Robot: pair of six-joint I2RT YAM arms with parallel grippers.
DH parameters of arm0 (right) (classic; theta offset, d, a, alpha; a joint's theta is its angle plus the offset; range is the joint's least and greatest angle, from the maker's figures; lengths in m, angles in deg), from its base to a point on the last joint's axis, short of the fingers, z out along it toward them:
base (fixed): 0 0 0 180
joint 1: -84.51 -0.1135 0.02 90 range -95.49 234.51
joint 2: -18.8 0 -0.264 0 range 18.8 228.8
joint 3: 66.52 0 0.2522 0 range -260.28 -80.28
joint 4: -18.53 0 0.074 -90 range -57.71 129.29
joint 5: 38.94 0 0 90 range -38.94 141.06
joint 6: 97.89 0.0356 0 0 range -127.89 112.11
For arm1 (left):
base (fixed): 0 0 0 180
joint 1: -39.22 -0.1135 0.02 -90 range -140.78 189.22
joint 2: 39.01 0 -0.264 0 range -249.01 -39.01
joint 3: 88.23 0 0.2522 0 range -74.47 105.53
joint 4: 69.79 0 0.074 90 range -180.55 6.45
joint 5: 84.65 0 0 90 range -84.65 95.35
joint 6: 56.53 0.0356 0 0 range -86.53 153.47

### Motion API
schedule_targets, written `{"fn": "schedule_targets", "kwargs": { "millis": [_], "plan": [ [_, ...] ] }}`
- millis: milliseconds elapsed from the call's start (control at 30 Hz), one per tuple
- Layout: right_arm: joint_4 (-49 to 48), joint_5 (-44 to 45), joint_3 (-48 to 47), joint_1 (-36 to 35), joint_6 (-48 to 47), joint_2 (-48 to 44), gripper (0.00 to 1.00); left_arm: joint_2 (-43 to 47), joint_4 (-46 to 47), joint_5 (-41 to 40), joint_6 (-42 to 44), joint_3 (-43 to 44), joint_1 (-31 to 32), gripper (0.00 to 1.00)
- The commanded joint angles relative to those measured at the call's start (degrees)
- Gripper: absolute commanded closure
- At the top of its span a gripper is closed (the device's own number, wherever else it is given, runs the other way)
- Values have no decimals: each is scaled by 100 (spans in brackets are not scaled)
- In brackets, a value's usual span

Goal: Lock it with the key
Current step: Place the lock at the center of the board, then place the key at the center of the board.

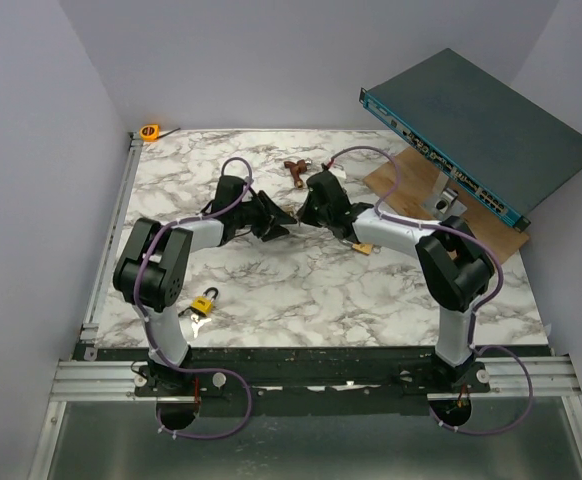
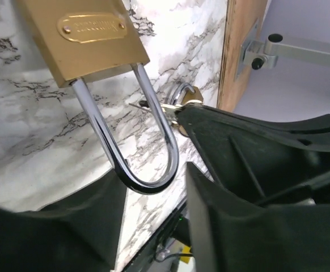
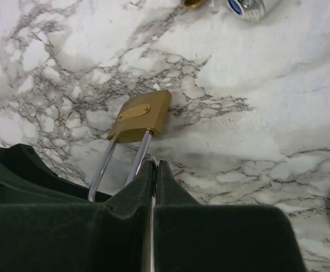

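Note:
A brass padlock with a long steel shackle is at the table's middle; it also shows in the right wrist view. My left gripper is open. The shackle's bend sits between its fingertips against the left finger, and a sliver of marble shows before the right one. My right gripper is shut on a thin silvery key with a small ring, its blade beside the shackle's legs. In the top view both grippers, left and right, meet tip to tip.
A small yellow-and-black padlock with tiny keys lies near the left arm's base. Another brass padlock lies under the right arm. A brown object, an orange tape measure and a blue switch on a wooden board stand behind.

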Motion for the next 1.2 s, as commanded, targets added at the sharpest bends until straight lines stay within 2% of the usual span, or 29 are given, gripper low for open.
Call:
{"fn": "schedule_targets", "kwargs": {
  "millis": [0, 133, 233, 433, 600, 700, 933, 1100, 1167],
  "plan": [
    [296, -90, -433, 22, -138, 213, 99, -22, -279, -100, 210, 224, -29, 51],
    [347, -363, -687, -9, -196, 373, 99, 162, -860, -365, 471, 282, -38, 43],
    [559, -159, -887, -95, -237, 517, 99, 441, -1428, -711, 746, 259, -45, 37],
    [729, 244, -492, -111, 74, 313, 99, 854, -1578, -823, 915, -112, -47, 36],
    [661, 280, -7, -118, 173, -7, 99, 1216, -1751, -939, 1051, -284, -47, 36],
    [397, 57, 50, -188, 18, -79, 99, 1660, -2081, -1334, 1152, -361, -47, 36],
    [763, -28, -1139, -638, -398, 592, 99, 2723, -3043, -2243, 1360, -528, -247, 34],
    [909, -141, -1517, -672, -300, 1135, 99, 3582, -3619, -2747, 1408, -944, -503, 30],
    [911, -128, -1565, -672, -314, 1281, 94, 3969, -3807, -2895, 1451, -1113, -613, 29]
  ]
}}
